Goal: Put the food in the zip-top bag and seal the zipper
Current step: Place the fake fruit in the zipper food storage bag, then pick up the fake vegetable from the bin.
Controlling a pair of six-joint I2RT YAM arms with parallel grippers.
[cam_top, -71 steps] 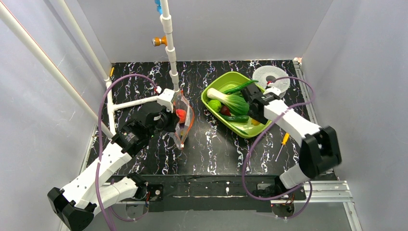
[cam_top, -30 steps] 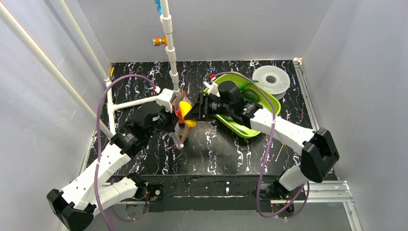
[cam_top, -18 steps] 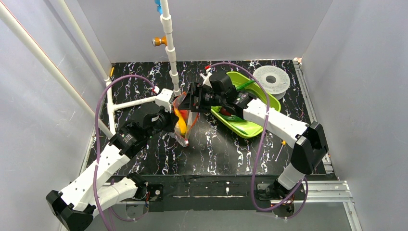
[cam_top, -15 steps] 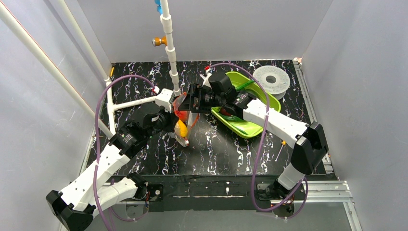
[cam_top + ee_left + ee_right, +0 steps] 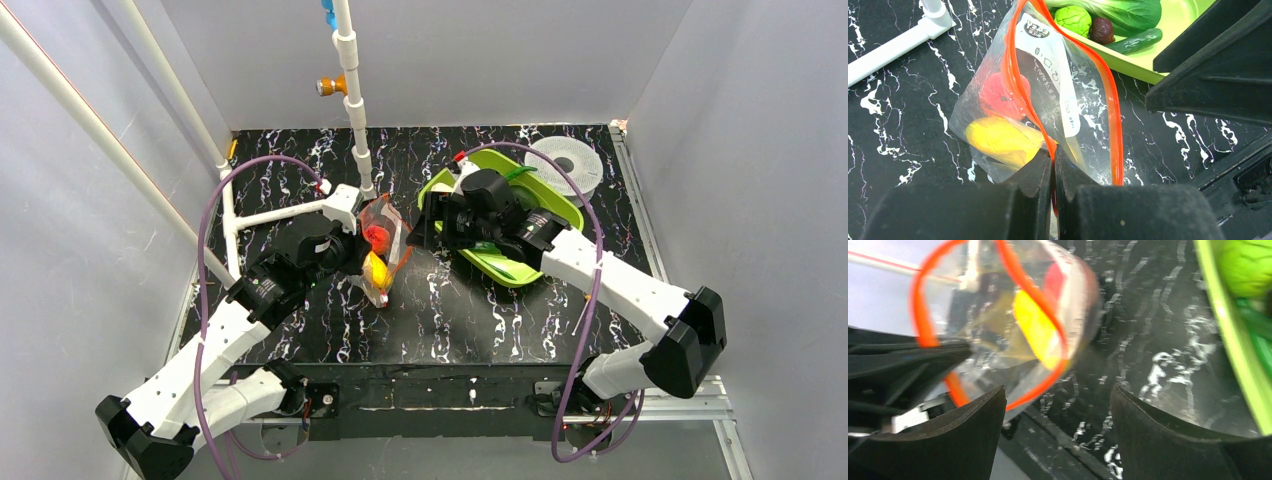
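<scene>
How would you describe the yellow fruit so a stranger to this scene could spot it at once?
On the black marbled table, find the clear zip-top bag with the red-orange zipper, pinched by the left arm's fingers. Two pieces lie inside; it is the yellow fruit at the bottom, beside the red fruit.

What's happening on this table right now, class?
The left arm's fingers are shut on the rim of the zip-top bag, holding its mouth open. A red fruit and a yellow fruit are inside. The right arm's fingers are open and empty, between the bag and the lime-green tray, where the bok choy, a round green vegetable and the cucumber still lie. The zipper is not sealed.
</scene>
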